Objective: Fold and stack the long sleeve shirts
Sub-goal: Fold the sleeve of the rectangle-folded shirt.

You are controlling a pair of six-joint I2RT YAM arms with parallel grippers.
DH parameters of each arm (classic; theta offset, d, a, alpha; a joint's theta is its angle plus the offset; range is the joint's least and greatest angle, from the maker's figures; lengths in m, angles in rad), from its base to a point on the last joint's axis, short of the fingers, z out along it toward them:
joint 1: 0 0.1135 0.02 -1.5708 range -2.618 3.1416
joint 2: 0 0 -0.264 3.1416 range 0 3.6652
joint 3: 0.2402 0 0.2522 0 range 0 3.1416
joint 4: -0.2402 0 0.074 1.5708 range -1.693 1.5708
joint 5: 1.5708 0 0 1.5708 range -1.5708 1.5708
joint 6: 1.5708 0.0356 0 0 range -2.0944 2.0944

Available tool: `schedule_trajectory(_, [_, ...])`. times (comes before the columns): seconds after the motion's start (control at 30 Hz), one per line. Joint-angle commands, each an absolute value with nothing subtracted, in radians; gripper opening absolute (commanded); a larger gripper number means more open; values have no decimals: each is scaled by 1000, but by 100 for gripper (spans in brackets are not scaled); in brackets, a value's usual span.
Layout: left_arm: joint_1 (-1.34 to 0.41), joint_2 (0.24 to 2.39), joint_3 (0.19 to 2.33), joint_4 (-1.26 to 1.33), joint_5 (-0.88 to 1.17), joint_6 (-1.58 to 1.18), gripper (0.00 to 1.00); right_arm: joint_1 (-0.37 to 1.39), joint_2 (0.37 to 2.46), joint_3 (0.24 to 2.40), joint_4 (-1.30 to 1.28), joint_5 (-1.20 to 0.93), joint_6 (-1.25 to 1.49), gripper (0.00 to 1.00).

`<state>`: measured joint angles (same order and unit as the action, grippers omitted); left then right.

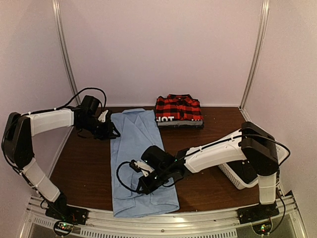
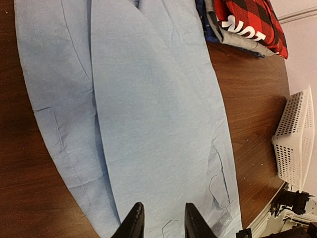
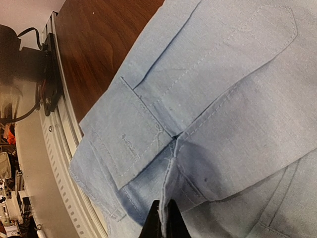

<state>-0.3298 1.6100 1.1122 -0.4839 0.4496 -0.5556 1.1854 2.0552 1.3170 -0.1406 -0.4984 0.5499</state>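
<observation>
The light blue long sleeve shirt (image 1: 133, 144) lies stretched out lengthwise on the brown table, from the back down to the front edge. My right gripper (image 1: 141, 186) rests on its lower part. In the right wrist view this gripper (image 3: 163, 201) is shut on a raised fold of the blue cloth (image 3: 223, 89) beside a cuff. My left gripper (image 1: 113, 130) hovers at the shirt's upper left edge. Its jaws (image 2: 164, 204) stand apart over the flat blue cloth (image 2: 148, 99) with nothing between them. The red-and-black plaid shirt (image 1: 178, 106) lies folded at the back and also shows in the left wrist view (image 2: 252, 20).
The plaid shirt tops a small pile of folded garments, one dark with white lettering (image 1: 166, 119). A white mesh basket (image 1: 230, 173) stands at the right behind my right arm and appears in the left wrist view (image 2: 292, 139). A metal rail (image 1: 163, 220) runs along the front edge.
</observation>
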Motion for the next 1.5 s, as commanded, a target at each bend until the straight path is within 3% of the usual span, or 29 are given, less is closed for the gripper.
schedule_trajectory(0.0, [-321,1609,1090,-438,475,-563,30,1194,2015,1305,-122,-501,557,2])
schedule_trajectory(0.27, [-322,1613,1077,-427,482,-566,29,1195,2003,1302,-116,-496,563,7])
schedule_trajectory(0.6, [-322,1626,1068,-408,504,-576,29,1207,2009,1305,-104,-503,574,7])
schedule_trajectory(0.67, [-322,1632,1068,-401,508,-578,30,1209,2007,1304,-105,-504,574,11])
schedule_trajectory(1.0, [-324,1717,1120,-312,578,-625,29,1166,1867,1282,-122,-387,573,51])
schedule_trajectory(1.47, [-354,2104,1505,-266,577,-629,29,968,1521,974,35,-193,730,52])
